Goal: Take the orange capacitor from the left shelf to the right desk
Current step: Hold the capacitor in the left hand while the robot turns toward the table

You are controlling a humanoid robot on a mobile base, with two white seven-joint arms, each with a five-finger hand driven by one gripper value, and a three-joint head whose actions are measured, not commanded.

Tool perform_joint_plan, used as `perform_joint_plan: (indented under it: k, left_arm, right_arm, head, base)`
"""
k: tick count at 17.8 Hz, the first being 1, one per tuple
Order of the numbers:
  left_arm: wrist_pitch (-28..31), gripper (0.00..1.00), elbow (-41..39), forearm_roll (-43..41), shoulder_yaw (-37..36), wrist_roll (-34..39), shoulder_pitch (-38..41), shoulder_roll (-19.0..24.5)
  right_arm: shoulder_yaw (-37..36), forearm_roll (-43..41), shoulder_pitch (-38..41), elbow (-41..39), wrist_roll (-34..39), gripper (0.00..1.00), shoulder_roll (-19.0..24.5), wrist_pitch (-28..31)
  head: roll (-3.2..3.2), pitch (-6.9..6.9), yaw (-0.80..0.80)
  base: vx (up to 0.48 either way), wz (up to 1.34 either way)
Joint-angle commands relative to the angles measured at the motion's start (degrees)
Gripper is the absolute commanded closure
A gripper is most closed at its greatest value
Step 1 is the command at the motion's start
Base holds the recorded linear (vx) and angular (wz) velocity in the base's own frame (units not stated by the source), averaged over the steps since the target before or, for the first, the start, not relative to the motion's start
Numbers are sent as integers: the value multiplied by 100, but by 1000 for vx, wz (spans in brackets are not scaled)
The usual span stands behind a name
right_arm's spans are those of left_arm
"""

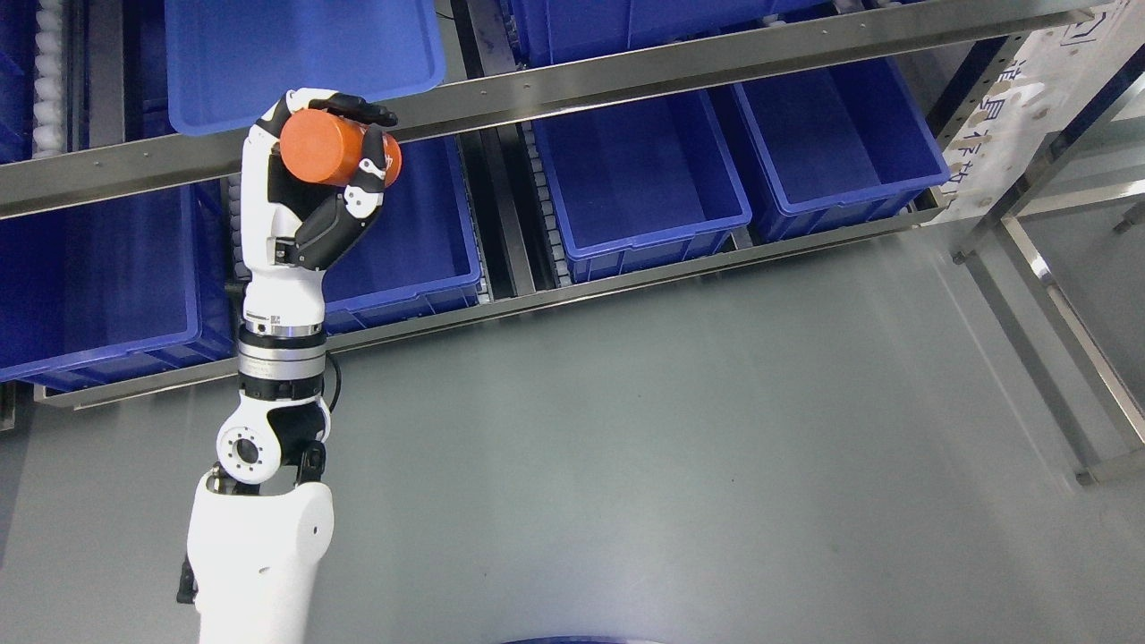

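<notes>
Here, we held the smooth orange cylindrical capacitor (333, 148) aloft in our white-and-black fingered left hand (309, 192), the arm rising from the lower left of the head view. The black-tipped fingers (365, 111) were curled over the top of the cylinder and the thumb pressed up from below, so the hand was clamped around its curved side with one flat end turned toward the camera. The capacitor hung clear of everything, in front of the stainless-steel shelf rail (626, 67) and above the deep blue plastic bin (420, 259) on the lower tier; it touched neither. Beside that bin stood further blue bins (640, 179), which appeared empty as far as we could see. Our right hand was out of view, as was the desk named in the task; only a bare metal frame (1055, 295) showed at the right edge above the grey floor (680, 447).

We judged the pick done and the carry to the right yet to come. The capacitor looked rigid and hard-shelled, likely light for its bulk, with a glossy skin that could slide under loose fingers. A wrap around the middle of the barrel, as here, seemed the soundest hold; a pinch on the flat ends would risk it rolling free.
</notes>
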Motion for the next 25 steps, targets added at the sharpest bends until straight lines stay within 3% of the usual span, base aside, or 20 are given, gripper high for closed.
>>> perform_joint_plan:
  k: [1, 10, 25]
  left_arm:
    - [10, 97, 46, 8, -182, 6, -94, 100]
    - [54, 97, 55, 9, -393, -2, -120, 100]
    - [36, 97, 46, 8, -1825, -11, -322, 100]
  right_arm:
    - [-61, 35, 126, -100, 0, 0, -98, -2]
    - [-61, 35, 134, -100, 0, 0, -98, -2]
    - [-61, 35, 134, -100, 0, 0, -98, -2]
  head:
    - [0, 0, 0]
    - [0, 0, 0]
    - [0, 0, 0]
  base:
    - [3, -74]
    - [20, -90]
    - [60, -206]
